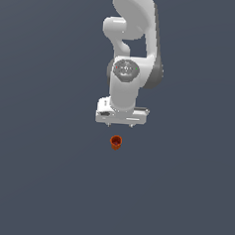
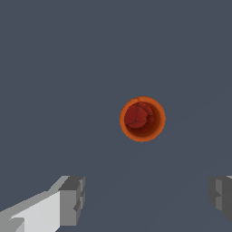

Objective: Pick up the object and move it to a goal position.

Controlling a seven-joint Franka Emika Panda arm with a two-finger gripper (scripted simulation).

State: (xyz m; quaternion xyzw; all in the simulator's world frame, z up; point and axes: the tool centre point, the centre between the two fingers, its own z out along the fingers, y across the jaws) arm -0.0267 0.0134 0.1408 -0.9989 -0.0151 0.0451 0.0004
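The object is a small orange-red tapered cup (image 1: 116, 142) standing upright on the dark grey floor, its open rim up. In the wrist view I look down into the cup (image 2: 142, 118). My white gripper (image 1: 120, 124) hangs above the cup and a little behind it, not touching it. Its two grey fingertips (image 2: 72, 200) stand wide apart, so the gripper (image 2: 146, 197) is open and empty. The cup is narrower than the gap between the fingers and lies off the line between them.
The flat dark grey floor (image 1: 45, 184) spreads all round the cup. The white arm (image 1: 132, 36) rises behind the gripper toward the top of the exterior view.
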